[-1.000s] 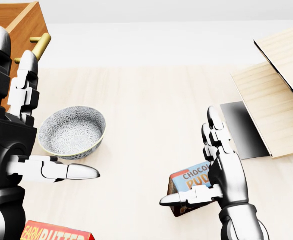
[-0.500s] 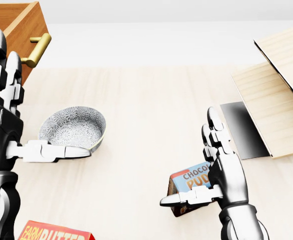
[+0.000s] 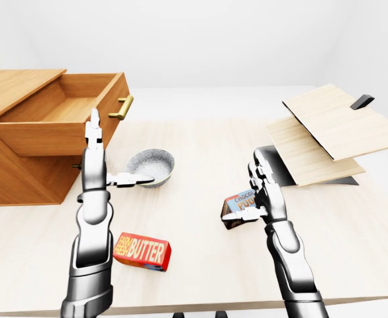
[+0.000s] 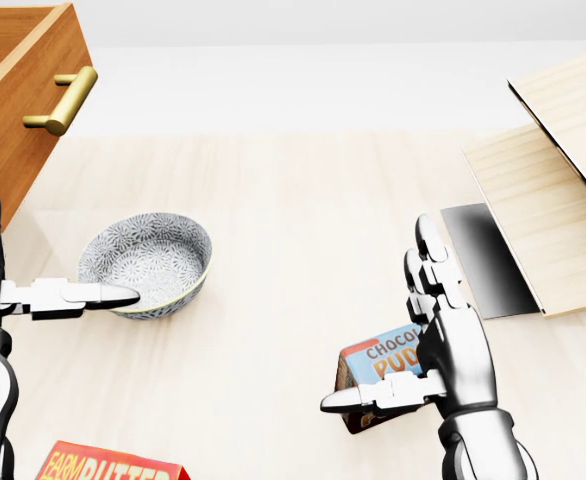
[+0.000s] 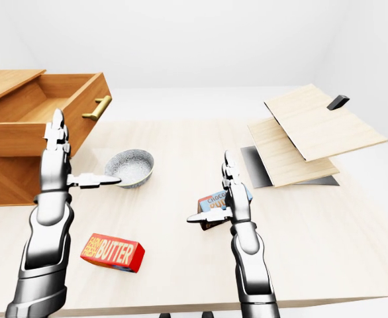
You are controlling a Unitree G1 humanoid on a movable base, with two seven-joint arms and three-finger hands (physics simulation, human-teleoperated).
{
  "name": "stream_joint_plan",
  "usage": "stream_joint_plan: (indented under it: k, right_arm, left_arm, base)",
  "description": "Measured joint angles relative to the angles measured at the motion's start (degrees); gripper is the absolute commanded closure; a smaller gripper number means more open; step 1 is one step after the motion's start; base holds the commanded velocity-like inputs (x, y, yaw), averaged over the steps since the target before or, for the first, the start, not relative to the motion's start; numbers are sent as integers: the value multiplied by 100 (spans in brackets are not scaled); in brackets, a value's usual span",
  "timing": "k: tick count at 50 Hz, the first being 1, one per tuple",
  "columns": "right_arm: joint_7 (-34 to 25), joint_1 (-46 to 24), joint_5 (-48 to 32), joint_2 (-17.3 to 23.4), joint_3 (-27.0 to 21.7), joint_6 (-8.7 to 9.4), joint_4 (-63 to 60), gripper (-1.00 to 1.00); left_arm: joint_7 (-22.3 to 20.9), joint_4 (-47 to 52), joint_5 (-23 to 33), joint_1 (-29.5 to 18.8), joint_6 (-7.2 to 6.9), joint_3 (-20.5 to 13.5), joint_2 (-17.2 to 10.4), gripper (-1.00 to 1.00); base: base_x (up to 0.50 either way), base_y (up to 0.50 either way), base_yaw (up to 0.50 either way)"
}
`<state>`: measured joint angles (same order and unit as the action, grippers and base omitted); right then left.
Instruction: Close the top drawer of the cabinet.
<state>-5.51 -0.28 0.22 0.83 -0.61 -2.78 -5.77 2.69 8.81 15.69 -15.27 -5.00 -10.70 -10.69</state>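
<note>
Partly cropped top drawer (image 3: 61, 112) stands open; both hands' fingers (image 3: 92, 136) spread, gripping nothing.

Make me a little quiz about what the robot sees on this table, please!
1. True or false: the top drawer is pulled out.
2. Which lies nearest the left hand? A) bowl B) butter box C) wooden boards
3. Fill in: the drawer's handle is coloured ____.

Key:
1. True. You can see inside it.
2. A. The thumb points at the bowl.
3. Gold.
</note>
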Motion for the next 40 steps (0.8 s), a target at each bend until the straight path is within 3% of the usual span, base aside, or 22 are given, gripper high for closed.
stream_joint_plan:
  k: [19,40]
  right_arm:
    - [13,-9,3,2,-6,15,12,-100]
    - [13,-15,-6,6,-10,23,28,-100]
  left_arm:
    - [303,-780,223,-231,0,-279,-425,-100]
    - [581,-2067,474,-738,0,-541,-1138,-100]
  base:
    - [0,0,0]
    - [0,0,0]
